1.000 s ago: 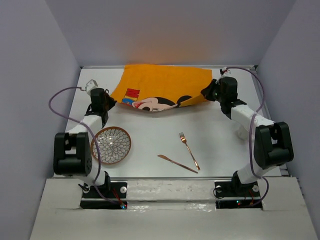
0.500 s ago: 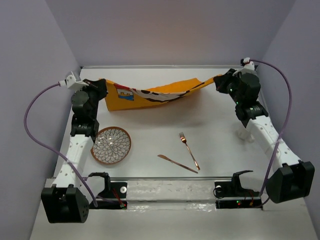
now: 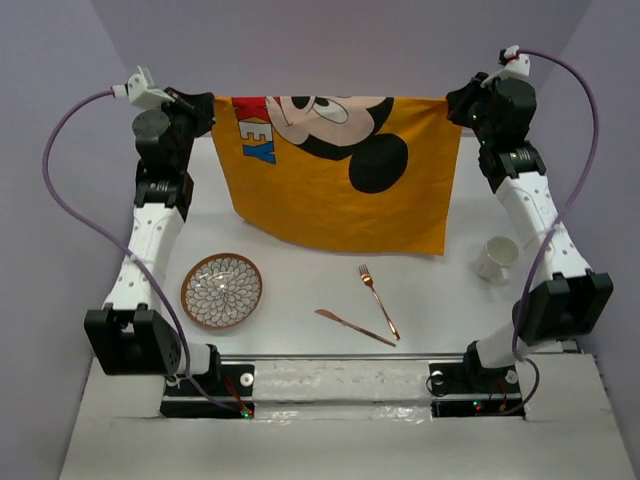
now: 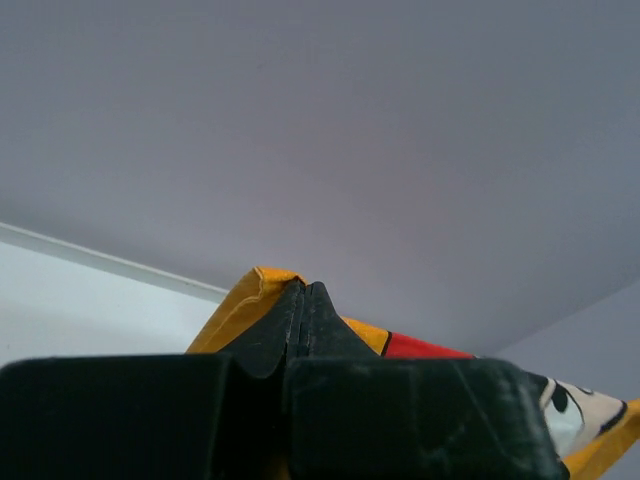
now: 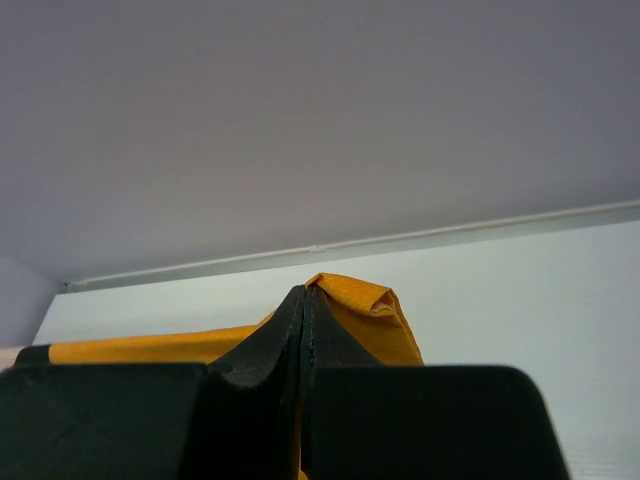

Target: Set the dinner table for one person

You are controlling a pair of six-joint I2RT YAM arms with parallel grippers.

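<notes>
The orange Mickey Mouse cloth mat (image 3: 340, 180) hangs spread out high above the white dinner table (image 3: 300, 285), held by its two top corners. My left gripper (image 3: 208, 106) is shut on the mat's left corner (image 4: 255, 290). My right gripper (image 3: 452, 104) is shut on the right corner (image 5: 360, 300). A patterned plate (image 3: 222, 290) lies on the table at the near left. A copper fork (image 3: 378, 300) and a copper knife (image 3: 354, 327) lie at the near middle. A white cup (image 3: 496, 257) stands at the right.
Grey walls (image 3: 330, 50) close in the table on three sides. The hanging mat hides the table's far middle. Purple cables (image 3: 70, 200) loop from both arms.
Both arms have risen and moved apart, lifting the mat off the far table until it hangs flat with Mickey's face showing. The white cup at the right has come into view.
</notes>
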